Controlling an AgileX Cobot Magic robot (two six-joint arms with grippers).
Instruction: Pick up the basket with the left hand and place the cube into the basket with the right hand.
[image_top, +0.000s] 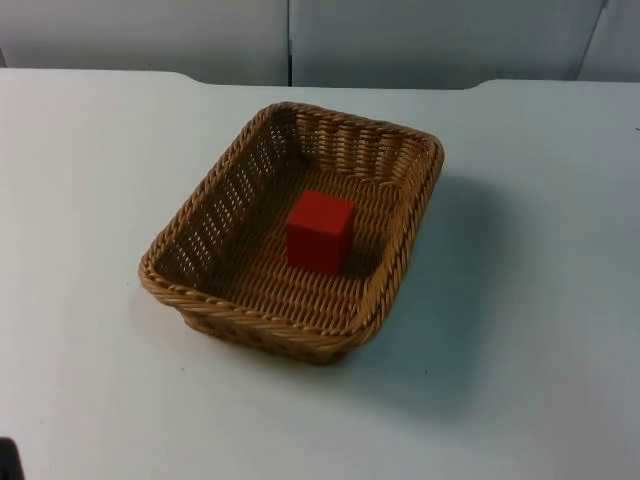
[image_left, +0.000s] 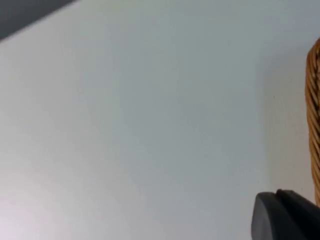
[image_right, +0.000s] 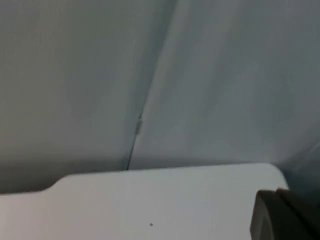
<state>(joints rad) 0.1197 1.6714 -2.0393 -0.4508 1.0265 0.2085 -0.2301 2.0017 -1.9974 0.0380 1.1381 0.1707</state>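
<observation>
Sitting on the white table top (image_top: 90, 200) that ends at the grey partition wall (image_top: 150, 35), the rectangular woven wicker basket (image_top: 205, 310) rests flat near the middle, and the red cube (image_top: 320, 231) already lies inside it, standing upright on the woven floor a little toward the far side, apart from the walls. Judged from this, the placing step looks done and the basket has been set down on the table; what remains, if anything, seems to be for both arms to draw clear and wait. The left gripper (image_left: 285, 217) hangs over bare table just beside the basket's rim (image_left: 314, 120), one black fingertip visible, touching nothing that can be made out; whether its fingers are spread or closed cannot be told, though it plainly carries no basket. The right gripper (image_right: 282, 212) points toward the far table edge and the partition wall (image_right: 75, 75), well away from the basket, and its opening cannot be told either; nothing is seen held in it.
</observation>
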